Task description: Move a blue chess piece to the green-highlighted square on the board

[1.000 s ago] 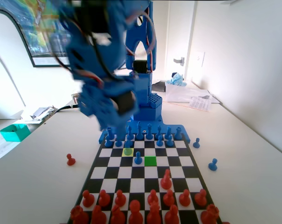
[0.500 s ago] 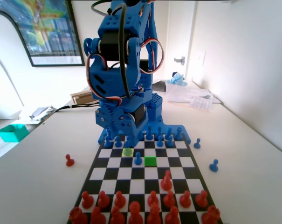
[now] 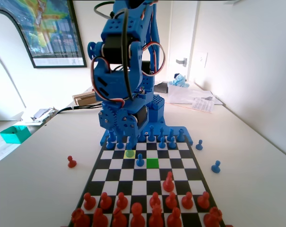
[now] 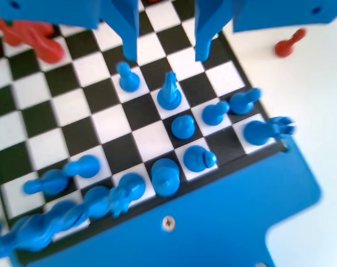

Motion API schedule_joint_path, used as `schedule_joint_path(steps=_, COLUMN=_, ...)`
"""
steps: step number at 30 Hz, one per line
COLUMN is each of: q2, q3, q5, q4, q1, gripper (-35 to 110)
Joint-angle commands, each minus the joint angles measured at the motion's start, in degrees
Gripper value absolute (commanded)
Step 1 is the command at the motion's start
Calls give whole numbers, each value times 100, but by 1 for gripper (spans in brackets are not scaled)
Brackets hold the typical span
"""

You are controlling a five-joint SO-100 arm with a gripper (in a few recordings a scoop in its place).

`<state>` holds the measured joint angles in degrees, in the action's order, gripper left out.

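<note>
The board (image 3: 109, 163) lies between the blue arm and the red pieces. On it, the green-highlighted square (image 3: 152, 163) is bare. A lone blue chess piece (image 3: 140, 161), a pawn, stands on the square just left of it in the fixed view. My gripper (image 3: 120, 137) hangs low over the far-left blue rows. In the wrist view my gripper (image 4: 166, 54) is open, with nothing between its jaws. A blue pawn (image 4: 127, 78) stands just below the left jaw's tip, and a taller blue piece (image 4: 169, 92) is beside it.
A yellow-highlighted square (image 3: 129, 153) lies up and left of the green one. Two blue pawns (image 3: 215, 166) stand off the board at right, and a red pawn (image 3: 72, 162) off it at left. One red knight (image 3: 168, 182) is advanced; red rows fill the near end.
The arm has swung from a blurred pose at upper left to the board's far-left rows, with the gripper lowered there. Over the last half second it barely shifted. No piece has moved.
</note>
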<state>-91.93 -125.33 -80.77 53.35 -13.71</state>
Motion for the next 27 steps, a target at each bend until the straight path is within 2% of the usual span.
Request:
schedule_joint_path(steps=1, q2=-422, q3=-105, q5=-79, q4=-88, q1=-132, gripper=13)
schedule_joint_path(steps=27, q2=-26, q3=-729, q5=62, q4=-1072, q1=62, gripper=12)
